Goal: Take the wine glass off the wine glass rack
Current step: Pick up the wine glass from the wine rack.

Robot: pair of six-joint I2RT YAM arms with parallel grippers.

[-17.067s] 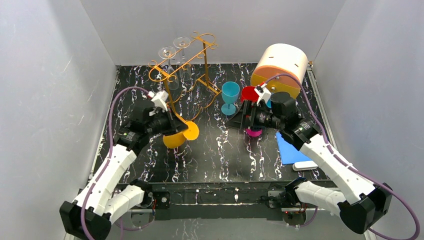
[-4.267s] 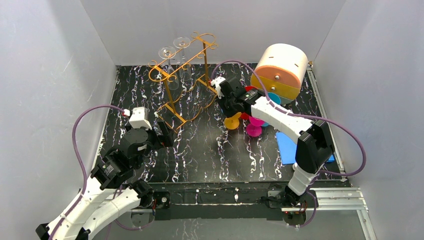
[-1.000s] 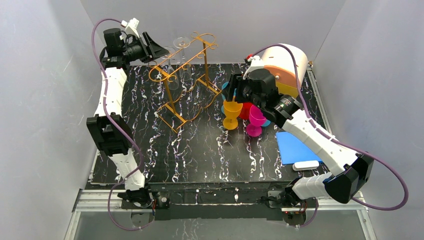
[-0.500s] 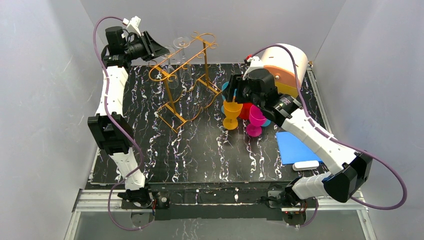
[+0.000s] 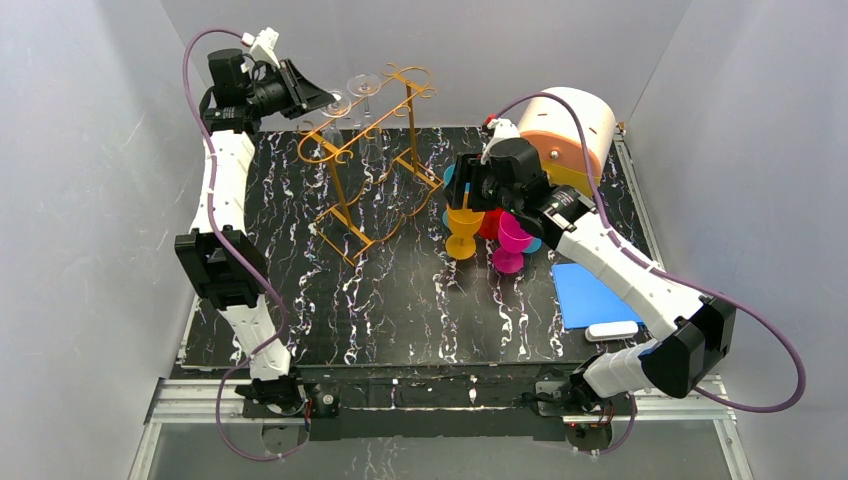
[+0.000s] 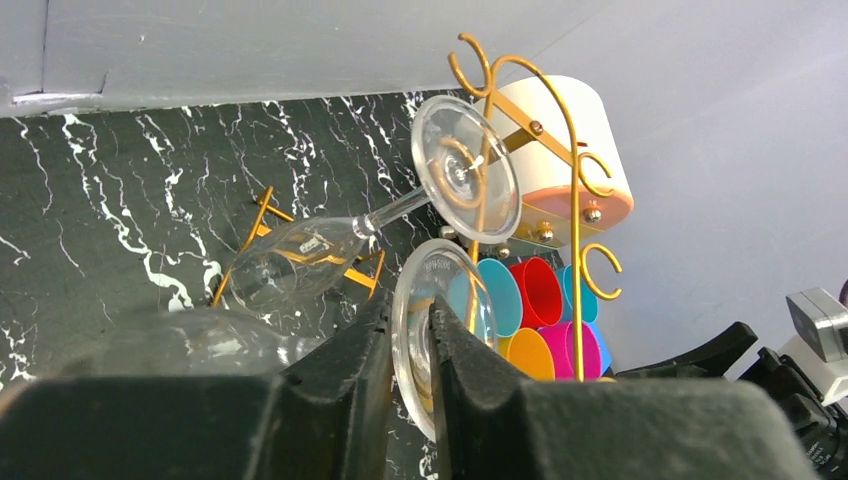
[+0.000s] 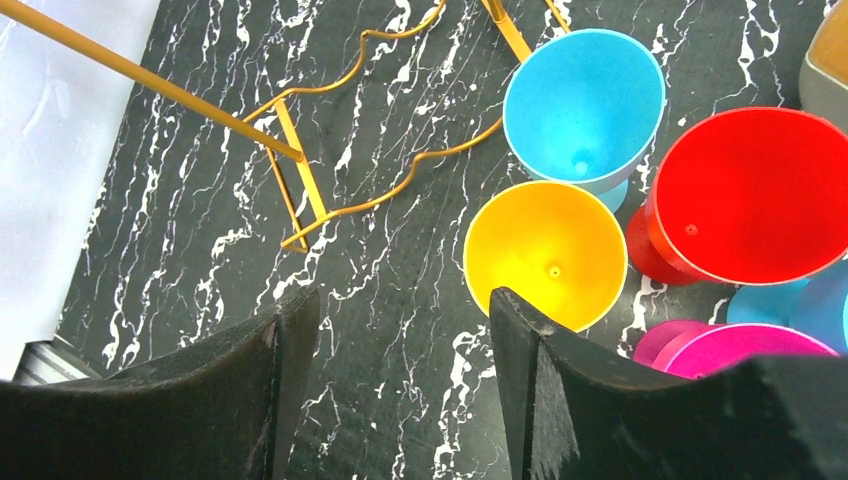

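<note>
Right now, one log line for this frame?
left claw: straddles foot of nearer wine glass, grip unconfirmed | right claw: open, empty, over yellow cup | wine glass rack: holds it and second wine glass

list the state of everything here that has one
gold wire wine glass rack, upright
nearer clear wine glass, hanging upside down on rack, foot between left fingers
farther clear wine glass, hanging upside down, untouched
left fingers, nearly closed around that foot, contact unclear
right fingers, open, empty
plastic goblets, yellow, blue, red, pink, all upright
</note>
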